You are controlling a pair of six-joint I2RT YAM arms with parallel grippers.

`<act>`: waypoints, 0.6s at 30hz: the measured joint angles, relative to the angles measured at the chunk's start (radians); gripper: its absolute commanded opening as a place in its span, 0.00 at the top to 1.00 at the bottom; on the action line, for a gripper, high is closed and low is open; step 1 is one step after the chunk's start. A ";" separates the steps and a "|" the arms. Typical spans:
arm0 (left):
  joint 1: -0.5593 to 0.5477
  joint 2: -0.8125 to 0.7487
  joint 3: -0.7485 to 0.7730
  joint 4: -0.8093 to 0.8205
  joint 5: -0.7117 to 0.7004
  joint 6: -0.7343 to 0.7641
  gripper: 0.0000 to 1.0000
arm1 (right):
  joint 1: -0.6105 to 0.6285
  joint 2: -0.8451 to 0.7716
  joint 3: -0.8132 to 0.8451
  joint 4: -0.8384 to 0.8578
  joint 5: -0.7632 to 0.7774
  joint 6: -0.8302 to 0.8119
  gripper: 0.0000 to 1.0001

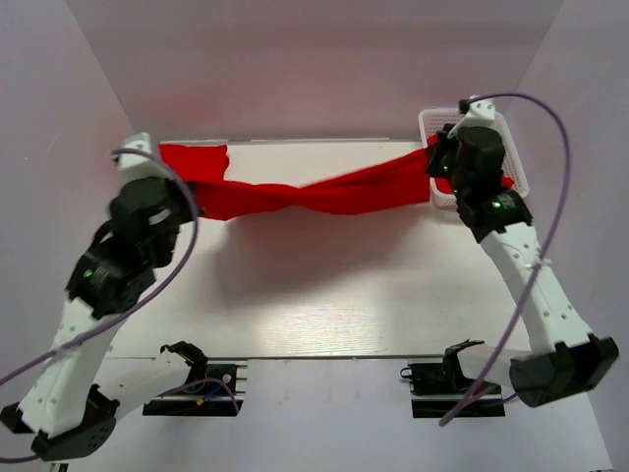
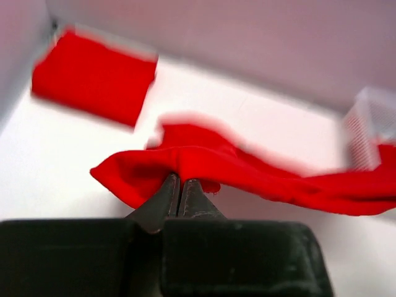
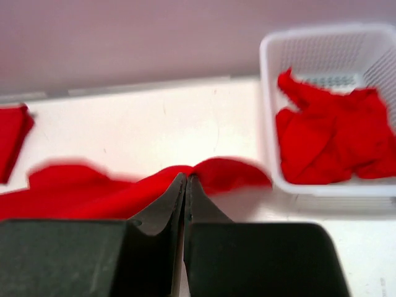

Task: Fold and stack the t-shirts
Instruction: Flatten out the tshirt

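Over the table [image 1: 324, 295], a t-shirt [image 1: 314, 195] strung crosswise, one end per arm.
Twisted, its long axis runs left to right. The folded t-shirt [image 1: 192, 157] lies in the far-left corner, nearest the left gripper [image 2: 180, 185] — it and the right gripper [image 3: 186, 182] are both pinched tight on cloth.

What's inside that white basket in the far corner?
Crumpled red t-shirts fill most of the white basket. How many there are I cannot tell: the folds cover one another and most of the basket's floor.
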State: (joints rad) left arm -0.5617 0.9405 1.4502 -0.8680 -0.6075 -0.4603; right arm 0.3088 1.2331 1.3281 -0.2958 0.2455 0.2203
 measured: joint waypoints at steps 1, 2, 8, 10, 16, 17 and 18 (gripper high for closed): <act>0.000 -0.023 0.031 0.019 -0.010 0.019 1.00 | 0.000 -0.021 0.027 -0.018 0.009 -0.005 1.00; 0.000 -0.042 0.058 0.035 -0.019 0.039 1.00 | 0.000 -0.043 0.049 -0.032 0.018 -0.011 1.00; -0.004 -0.101 0.134 0.171 -0.050 0.159 1.00 | 0.000 -0.139 0.139 -0.086 0.037 -0.042 1.00; -0.005 -0.062 0.159 0.217 -0.070 0.199 1.00 | 0.000 -0.126 0.182 -0.103 0.034 -0.054 1.00; 0.011 0.302 0.293 0.332 -0.141 0.303 1.00 | -0.005 0.083 0.342 -0.121 -0.005 -0.094 1.00; 0.016 0.392 0.337 0.339 -0.153 0.327 1.00 | -0.007 0.143 0.384 -0.124 -0.017 -0.099 1.00; 0.027 0.496 0.401 0.340 -0.154 0.354 1.00 | -0.008 0.204 0.429 -0.132 -0.032 -0.105 1.00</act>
State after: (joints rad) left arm -0.5350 1.4364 1.8507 -0.5278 -0.7620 -0.1066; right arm 0.3004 1.4368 1.7573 -0.4274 0.2134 0.1158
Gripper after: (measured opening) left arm 0.028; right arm 0.009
